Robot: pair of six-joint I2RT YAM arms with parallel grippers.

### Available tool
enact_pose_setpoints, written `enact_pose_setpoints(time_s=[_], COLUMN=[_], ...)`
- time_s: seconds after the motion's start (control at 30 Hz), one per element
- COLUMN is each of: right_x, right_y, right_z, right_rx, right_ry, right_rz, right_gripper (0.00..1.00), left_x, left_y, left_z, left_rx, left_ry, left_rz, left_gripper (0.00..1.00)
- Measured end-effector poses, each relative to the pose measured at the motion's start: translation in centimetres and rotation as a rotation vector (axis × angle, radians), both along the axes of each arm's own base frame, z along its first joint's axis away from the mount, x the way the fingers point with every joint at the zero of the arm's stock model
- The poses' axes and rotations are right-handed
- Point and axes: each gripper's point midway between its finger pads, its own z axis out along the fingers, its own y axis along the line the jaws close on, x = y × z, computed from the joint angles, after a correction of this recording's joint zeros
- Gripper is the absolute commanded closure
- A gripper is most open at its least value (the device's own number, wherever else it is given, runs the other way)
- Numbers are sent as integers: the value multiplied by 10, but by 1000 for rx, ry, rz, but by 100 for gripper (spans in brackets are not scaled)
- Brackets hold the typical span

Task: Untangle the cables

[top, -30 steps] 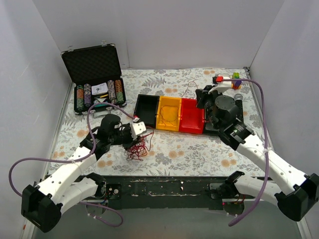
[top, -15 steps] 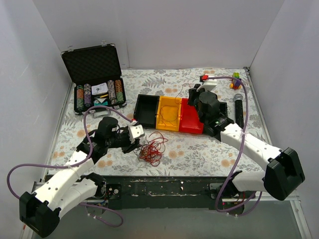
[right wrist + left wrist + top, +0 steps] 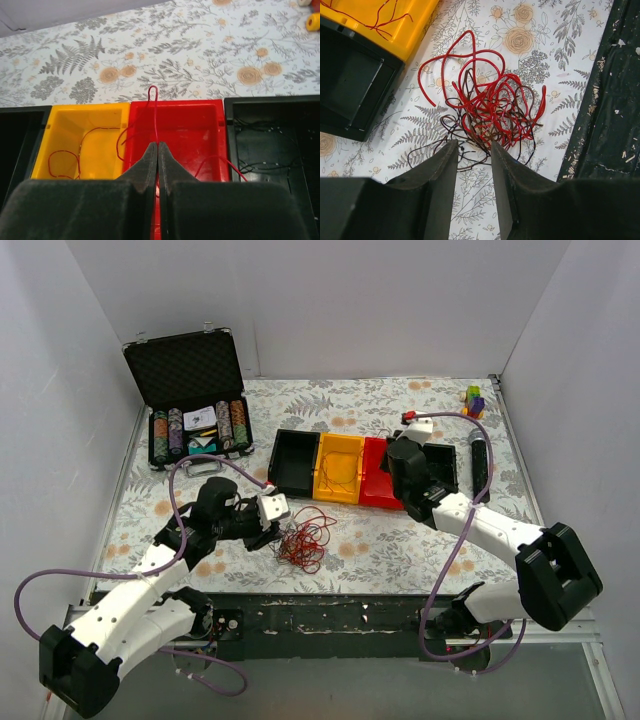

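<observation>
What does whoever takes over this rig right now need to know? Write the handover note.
Grippers: left gripper open, holding nothing, hovering over the tangle. right gripper shut on one red cable, over the red bin.
Cables: most are knotted together on the tablecloth. Red strands lie in the yellow bin, dark ones in the right-hand black bin.
Done: a few cables sorted into bins.
Left: release the held cable, then work through the tangle.

Right claw point(image 3: 158, 146), lower centre: fingers pressed together on a red cable point(image 3: 155, 112) that rises to a loop at mid-frame. Beneath: red bin point(image 3: 190, 130). Left: yellow bin point(image 3: 87, 107) holding red cables point(image 3: 100, 129). Right: black bin point(image 3: 270, 99) holding dark cables point(image 3: 260, 167). Upper frame: floral bench point(image 3: 200, 60).
</observation>
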Motion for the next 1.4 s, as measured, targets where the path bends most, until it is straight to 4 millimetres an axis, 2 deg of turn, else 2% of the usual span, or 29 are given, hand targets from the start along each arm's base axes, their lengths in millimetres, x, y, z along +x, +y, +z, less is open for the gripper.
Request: enact_pose_setpoints(time_s=[0.2,0.4,0.63,0.77,0.87,1.03,1.07,1.2,1.4], right_x=[-9,-34,-38,-28,-11,18,22,27,21], right_y=[-13,-28,-33,-24,-9,19,22,26,19], right_z=[-18,-40,-43,-43,-47,-65,-69,-82,-81], right_rx=[11,19,17,3,-20,-45,-49,-63,-55], right_ry=[63,114,134,149,174,234,246,295,328], right_rz=[-70,-88,-108,-102,-89,-49,-44,-35,-41], right_gripper=[99,99,99,99,99,99,95,71,55], left_x=[-1,-2,-1,0,0,1,1,1,0], left_y=[1,2,2,2,2,3,3,4,6], left_z=[-3,-8,-8,-9,-9,-9,-10,-10,-10], left_rx=[5,13,13,15,17,21,22,27,30], left_ry=[5,12,10,11,12,9,8,1,-8], left_rz=[0,1,1,3,4,9,10,11,9], left_gripper=[67,67,67,67,67,67,67,67,67])
